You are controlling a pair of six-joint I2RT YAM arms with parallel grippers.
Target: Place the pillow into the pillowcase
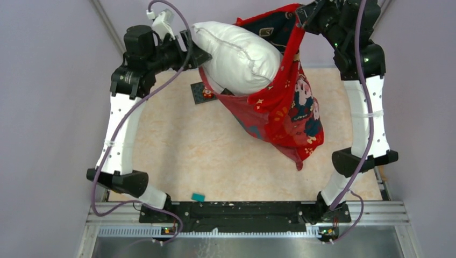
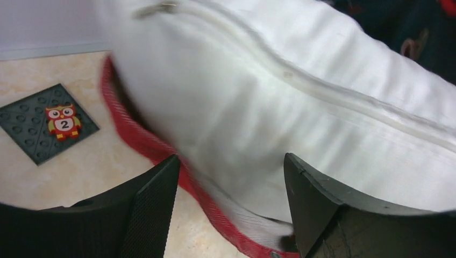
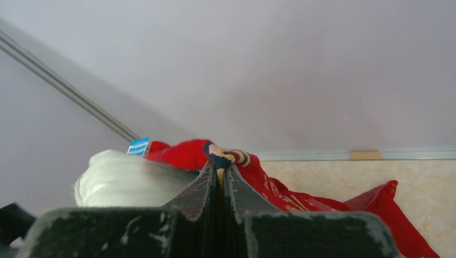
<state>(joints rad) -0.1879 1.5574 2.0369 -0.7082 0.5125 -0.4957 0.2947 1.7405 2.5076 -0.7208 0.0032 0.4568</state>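
The white pillow (image 1: pixel 236 54) hangs above the table, its lower right part inside the mouth of the red pillowcase (image 1: pixel 293 110). My right gripper (image 1: pixel 299 16) is raised at the back and shut on the pillowcase's upper edge (image 3: pixel 226 156), so the case hangs down from it. The pillow (image 3: pixel 123 177) lies just left of those jaws. My left gripper (image 1: pixel 198 54) is at the pillow's left end, jaws wide open. In the left wrist view the pillow (image 2: pixel 301 91) fills the space ahead of the gripper (image 2: pixel 231 161), with the case's red hem (image 2: pixel 156 148) under it.
A dark grey tile with an owl and the number 2 (image 1: pixel 203 94) lies on the table under the pillow's left end, also in the left wrist view (image 2: pixel 48 122). A small teal block (image 1: pixel 198 197) sits near the front edge. Walls stand close at the back and sides.
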